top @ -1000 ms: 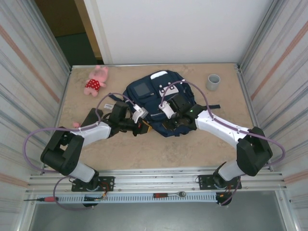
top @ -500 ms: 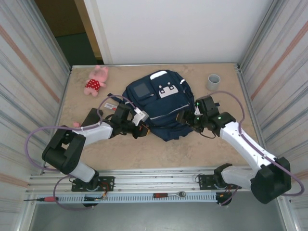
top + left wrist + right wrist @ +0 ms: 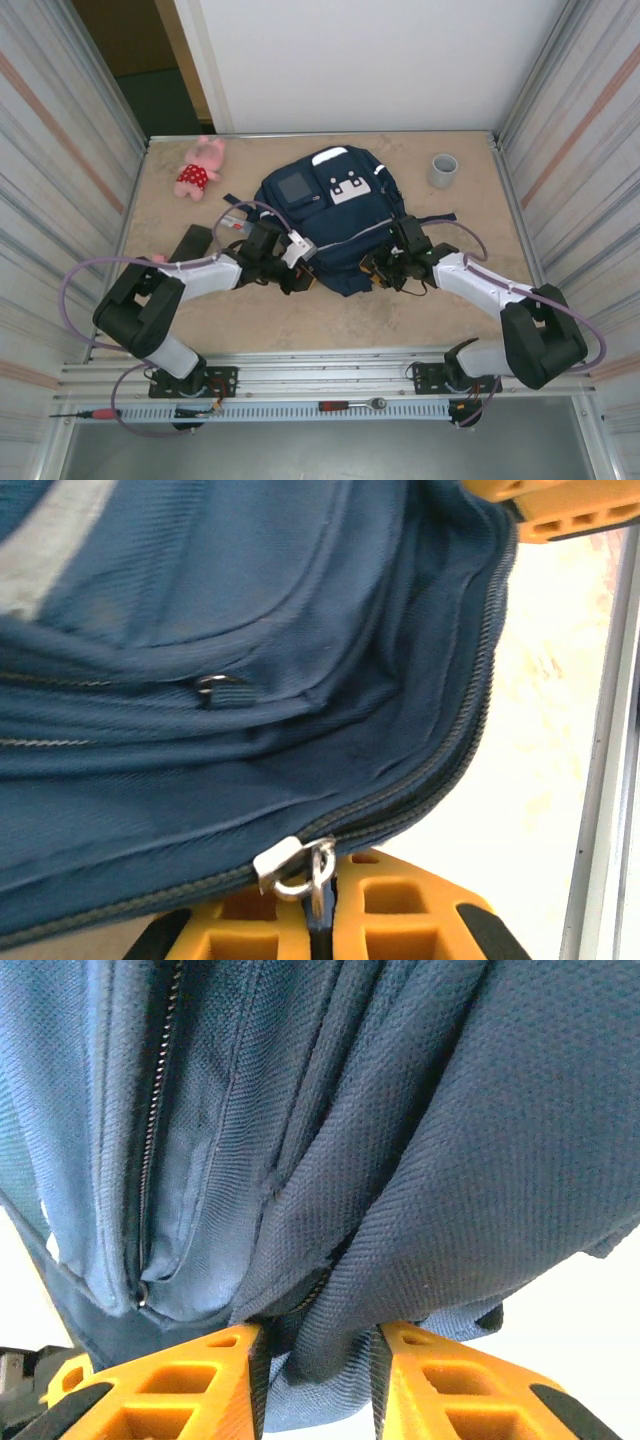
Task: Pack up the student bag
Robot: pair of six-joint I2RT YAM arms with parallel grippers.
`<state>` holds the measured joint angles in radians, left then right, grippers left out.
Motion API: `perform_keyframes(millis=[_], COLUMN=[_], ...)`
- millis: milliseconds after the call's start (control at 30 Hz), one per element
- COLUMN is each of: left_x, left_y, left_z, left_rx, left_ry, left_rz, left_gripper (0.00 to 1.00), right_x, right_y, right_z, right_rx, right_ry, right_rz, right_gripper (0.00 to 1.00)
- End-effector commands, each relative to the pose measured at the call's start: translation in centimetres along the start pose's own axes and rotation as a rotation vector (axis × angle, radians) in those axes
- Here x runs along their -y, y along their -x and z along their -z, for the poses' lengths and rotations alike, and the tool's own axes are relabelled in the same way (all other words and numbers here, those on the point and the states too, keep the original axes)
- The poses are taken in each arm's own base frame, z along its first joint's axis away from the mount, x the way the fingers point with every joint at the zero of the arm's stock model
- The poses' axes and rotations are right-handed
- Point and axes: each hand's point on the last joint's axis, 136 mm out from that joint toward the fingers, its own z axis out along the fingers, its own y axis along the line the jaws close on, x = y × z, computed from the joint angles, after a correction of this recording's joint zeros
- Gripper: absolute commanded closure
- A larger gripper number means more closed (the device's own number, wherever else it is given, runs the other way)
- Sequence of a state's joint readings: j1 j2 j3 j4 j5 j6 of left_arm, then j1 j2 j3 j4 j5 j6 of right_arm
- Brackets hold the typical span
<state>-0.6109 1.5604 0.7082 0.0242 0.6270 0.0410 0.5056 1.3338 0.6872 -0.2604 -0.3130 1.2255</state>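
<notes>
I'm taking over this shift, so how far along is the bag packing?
Nothing looks packed yet: the pink plush toy and grey cup lie on the table, outside the student bag. In hand: the left gripper is shut on a zipper pull, while the right gripper pinches a fold of bag fabric. Left, probably: open the zip, load the items, close it.

Orange fingers (image 3: pixel 185 1390) pinch a fold of the student bag (image 3: pixel 450 1110); a zipper (image 3: pixel 153 1120) runs up the left.

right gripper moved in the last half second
Yes: the right gripper, pinching the student bag, shifted toward the near table edge, away from the grey cup.
</notes>
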Motion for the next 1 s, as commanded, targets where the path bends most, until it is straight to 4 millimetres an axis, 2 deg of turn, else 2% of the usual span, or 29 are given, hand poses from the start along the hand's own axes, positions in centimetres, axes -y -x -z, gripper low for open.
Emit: perform_keyframes(millis=[0,200,300,433,600,667,867,967], left_x=[3.5,6.9,7.5,8.0,7.6,6.8,4.0,2.0], left_y=[1.6,2.9,2.8,2.9,3.2,3.6,4.6,4.2], left_z=[-0.8,-2.8,-3.7,-3.6,-1.3,0.2,5.6,6.7], left_rx=[0.006,-0.012,-0.045,-0.047,0.008,0.051,0.186,0.190], left_ry=[-0.109,-0.163,-0.177,-0.191,-0.162,-0.140,-0.030,0.050], left_rz=[-0.066,-0.127,-0.131,-0.143,-0.219,-0.246,-0.435,-0.592], left_gripper=[0.94,0.84,0.77,0.68,0.39,0.33,0.27,0.26], right_x=[-1.4,-2.0,-2.8,-3.2,-1.9,-1.4,-1.2,-1.1], right_y=[0.3,-0.1,-0.3,-0.4,0.5,1.0,1.7,1.7], right_z=[-0.6,-1.0,-0.9,-0.6,0.5,1.1,3.3,3.9], right_rx=[0.036,0.037,0.027,0.011,-0.029,-0.056,-0.107,-0.130], right_ry=[0.048,0.068,0.091,0.087,0.044,0.039,0.005,-0.008], right_rz=[-0.013,-0.009,0.016,0.076,0.200,0.243,0.424,0.488], right_gripper=[0.75,0.78,0.78,0.78,0.80,0.80,0.72,0.68])
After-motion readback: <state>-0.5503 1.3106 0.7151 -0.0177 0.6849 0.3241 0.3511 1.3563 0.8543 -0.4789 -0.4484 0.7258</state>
